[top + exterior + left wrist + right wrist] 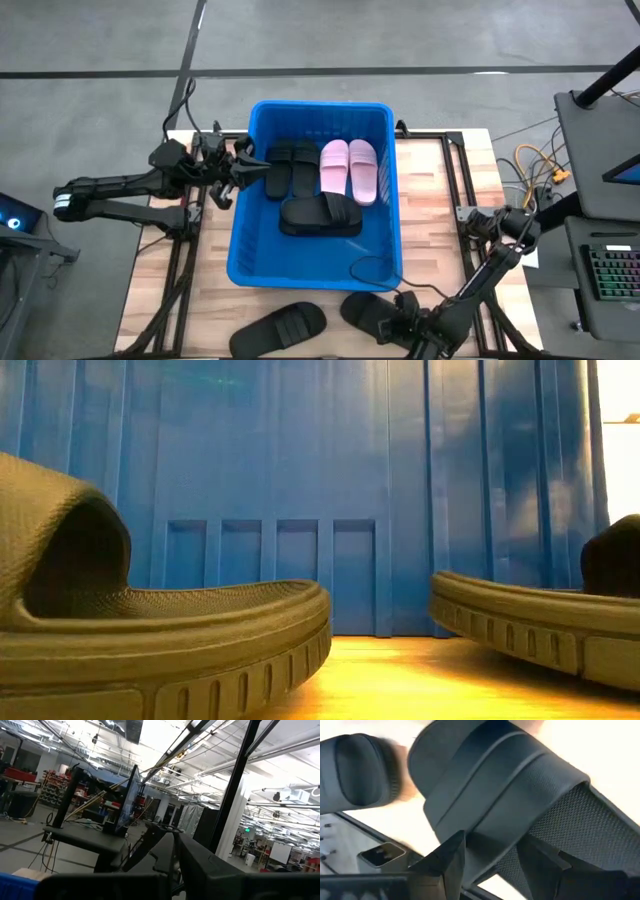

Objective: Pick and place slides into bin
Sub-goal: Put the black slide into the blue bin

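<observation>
Bin (243, 250): blue, mid-table, long axis running away from the front edge. Contents, high view: two black slides (291, 166) side by side at the far end, left of a pink pair (349, 169) that lies parallel to them and touching. Two more black slides lie stacked crosswise just in front of these four, about mid-bin. The near half of the bin floor is bare blue. A thin dark cable loops over the near right rim.

Outside the bin, on the wood table (440, 190) at the front edge: a black slide (277, 330) on the left and another black slide (372, 312) on the right, apart from each other. In the low view both stand in front of the ribbed bin wall (340, 490).

Right gripper (412, 328): down at the right front slide. In the right wrist view its fingers (447, 860) are spread either side of that slide's ribbed strap (490, 805); whether they already pinch it I cannot tell.

Left gripper (250, 165): level with the bin's left rim at the far end, jaws pressed together, holding nothing.

No readable brand, label or writing on slides or bin.
</observation>
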You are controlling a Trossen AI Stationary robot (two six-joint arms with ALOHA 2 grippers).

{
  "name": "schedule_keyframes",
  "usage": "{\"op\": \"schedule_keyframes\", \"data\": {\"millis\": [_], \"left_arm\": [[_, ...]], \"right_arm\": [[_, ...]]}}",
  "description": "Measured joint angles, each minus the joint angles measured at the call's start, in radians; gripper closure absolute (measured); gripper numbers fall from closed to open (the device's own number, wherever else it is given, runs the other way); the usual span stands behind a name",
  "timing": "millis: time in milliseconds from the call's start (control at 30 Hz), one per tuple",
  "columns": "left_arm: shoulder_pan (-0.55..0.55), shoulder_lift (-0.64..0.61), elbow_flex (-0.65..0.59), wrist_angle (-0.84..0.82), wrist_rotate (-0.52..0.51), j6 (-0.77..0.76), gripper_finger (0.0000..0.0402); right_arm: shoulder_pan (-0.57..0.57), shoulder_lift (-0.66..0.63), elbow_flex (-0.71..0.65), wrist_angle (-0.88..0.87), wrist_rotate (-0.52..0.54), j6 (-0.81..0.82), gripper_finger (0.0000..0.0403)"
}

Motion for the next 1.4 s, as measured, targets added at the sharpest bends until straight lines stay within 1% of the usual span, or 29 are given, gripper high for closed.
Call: {"op": "schedule_keyframes", "data": {"millis": [167,333,500,700,967,1133,1400], "left_arm": [[0.0,0.006,0.0,0.0,0.0,-0.002,0.0391],[0.0,0.006,0.0,0.001,0.0,-0.002,0.0391],[0.0,0.006,0.0,0.001,0.0,-0.003,0.0391],[0.0,0.006,0.0,0.001,0.0,-0.002,0.0391],[0.0,0.004,0.0,0.001,0.0,-0.002,0.0391],[0.0,0.005,0.0,0.001,0.001,-0.002,0.0391],[0.0,0.004,0.0,0.001,0.001,0.001,0.0391]], "right_arm": [[-0.017,0.042,0.004,0.062,-0.003,-0.01,0.0238],[-0.026,0.053,0.021,0.077,-0.003,-0.016,0.0239],[-0.037,0.052,0.03,0.079,0.038,-0.04,0.0255],[-0.049,0.048,0.032,0.083,0.037,-0.058,0.0302],[-0.054,0.043,0.032,0.14,0.042,-0.079,0.0386],[-0.055,0.018,0.031,0.173,0.035,-0.087,0.0389],[-0.054,-0.091,0.03,0.179,0.031,-0.155,0.0389]]}}
